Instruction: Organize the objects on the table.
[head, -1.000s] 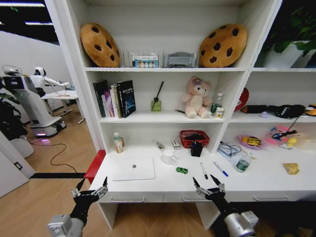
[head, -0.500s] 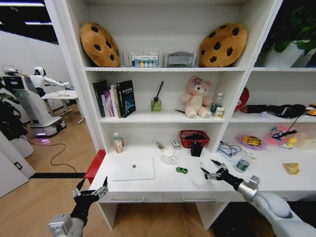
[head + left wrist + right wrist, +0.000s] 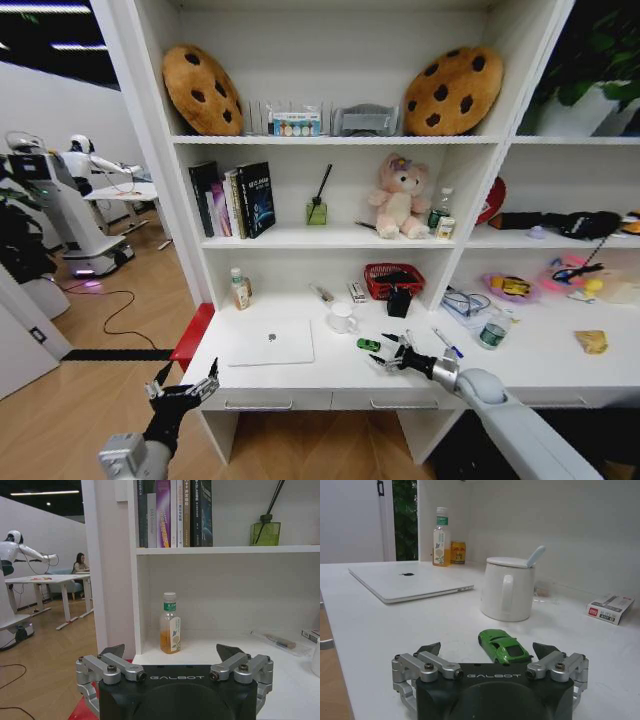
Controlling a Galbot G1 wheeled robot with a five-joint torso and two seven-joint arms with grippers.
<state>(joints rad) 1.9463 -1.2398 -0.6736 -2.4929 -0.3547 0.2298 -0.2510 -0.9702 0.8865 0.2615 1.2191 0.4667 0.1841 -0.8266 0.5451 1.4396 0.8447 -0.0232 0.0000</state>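
Right tool (image 3: 489, 652) low over the worktop (image 3: 300, 372), fingers spread wide and empty, green toy car (image 3: 504, 646) just ahead between the fingertips, long axis slanting across the approach, white mug (image 3: 509, 588) beyond; left tool (image 3: 183, 388) likewise wide, well apart.

Right tool (image 3: 388, 350) spread wide, arm outstretched, left tool (image 3: 183, 386) parked low, spread

The head view looks down over the table (image 3: 330, 370); both wrist views sit low, level with its top.
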